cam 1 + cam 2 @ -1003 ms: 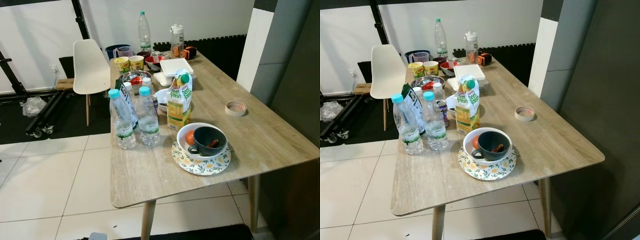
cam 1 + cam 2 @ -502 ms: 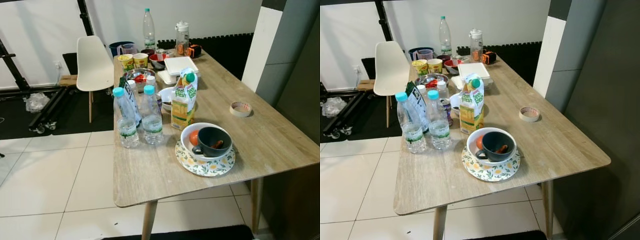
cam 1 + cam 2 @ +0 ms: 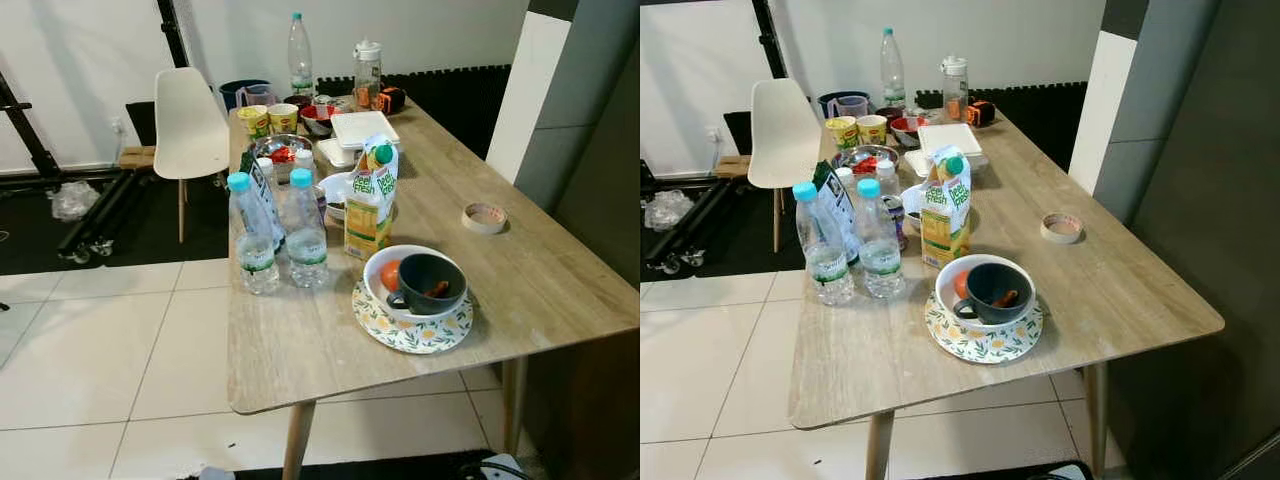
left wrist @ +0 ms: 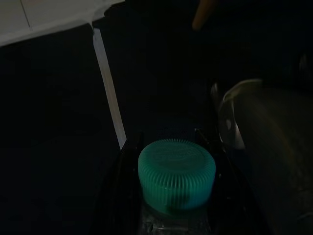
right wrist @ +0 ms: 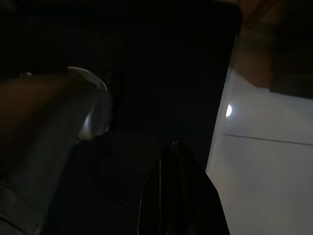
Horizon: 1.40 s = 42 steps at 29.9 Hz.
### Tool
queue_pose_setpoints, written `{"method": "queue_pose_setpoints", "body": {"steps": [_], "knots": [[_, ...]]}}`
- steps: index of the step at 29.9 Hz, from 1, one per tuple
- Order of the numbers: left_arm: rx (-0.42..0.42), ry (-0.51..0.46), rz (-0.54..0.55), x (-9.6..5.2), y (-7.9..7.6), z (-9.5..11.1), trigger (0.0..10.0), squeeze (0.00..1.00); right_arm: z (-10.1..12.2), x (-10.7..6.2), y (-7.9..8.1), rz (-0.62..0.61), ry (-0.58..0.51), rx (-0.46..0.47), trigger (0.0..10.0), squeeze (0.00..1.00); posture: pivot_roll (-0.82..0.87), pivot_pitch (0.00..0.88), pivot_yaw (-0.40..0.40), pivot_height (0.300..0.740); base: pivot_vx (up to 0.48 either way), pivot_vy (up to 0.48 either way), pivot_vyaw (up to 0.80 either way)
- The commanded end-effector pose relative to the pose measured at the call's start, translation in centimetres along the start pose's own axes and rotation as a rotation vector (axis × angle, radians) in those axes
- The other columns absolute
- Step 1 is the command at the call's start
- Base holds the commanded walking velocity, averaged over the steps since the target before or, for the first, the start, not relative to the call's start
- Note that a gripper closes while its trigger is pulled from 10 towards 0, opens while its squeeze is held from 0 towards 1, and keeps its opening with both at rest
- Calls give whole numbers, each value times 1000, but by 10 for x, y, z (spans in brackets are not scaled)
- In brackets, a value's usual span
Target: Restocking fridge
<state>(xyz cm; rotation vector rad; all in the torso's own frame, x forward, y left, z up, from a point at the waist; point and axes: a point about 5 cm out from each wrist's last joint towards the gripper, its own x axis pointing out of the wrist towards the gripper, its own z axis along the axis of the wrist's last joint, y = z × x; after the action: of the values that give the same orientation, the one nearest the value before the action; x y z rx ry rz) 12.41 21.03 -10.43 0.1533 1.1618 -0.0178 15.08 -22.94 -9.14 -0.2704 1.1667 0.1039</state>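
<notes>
We carry a bottle (image 4: 176,175), our left pincer (image 4: 171,191) pinching its neck under the green cap; our right pincer (image 5: 179,188) hangs pressed together. More bottles (image 3: 278,232) wait on the table (image 3: 520,270). Next: find the fridge.

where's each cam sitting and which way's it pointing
Left eye view: on the head, looking forward and down at the table with water bottles, juice carton and cup.
Right eye view: the stereo twin; same table and things.
Left wrist view: on the left wrist, looking along the left gripper, whose fingers flank a green bottle cap.
Right wrist view: on the right wrist, dark; right gripper over pale floor.
</notes>
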Motion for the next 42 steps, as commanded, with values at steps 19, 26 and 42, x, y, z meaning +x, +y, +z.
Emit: {"method": "queue_pose_setpoints", "body": {"steps": [19, 26, 42], "knots": [[-40, 25, 15, 0, 5, -2, 10000, 0, -5, 0, 3, 10, 11, 42, 10000, 0, -73, 0, 40, 740, 0, 0, 0], [-94, 11, 48, -1, 16, 0, 10000, 0, -8, 1, 15, 30, 27, 35, 10000, 0, -81, 0, 55, 740, 0, 0, 0], [-150, 46, 51, -3, 11, -14, 10000, 0, -15, -1, 6, 13, 38, 31, 10000, 0, -110, 0, 56, 740, -15, 0, 0]]}}
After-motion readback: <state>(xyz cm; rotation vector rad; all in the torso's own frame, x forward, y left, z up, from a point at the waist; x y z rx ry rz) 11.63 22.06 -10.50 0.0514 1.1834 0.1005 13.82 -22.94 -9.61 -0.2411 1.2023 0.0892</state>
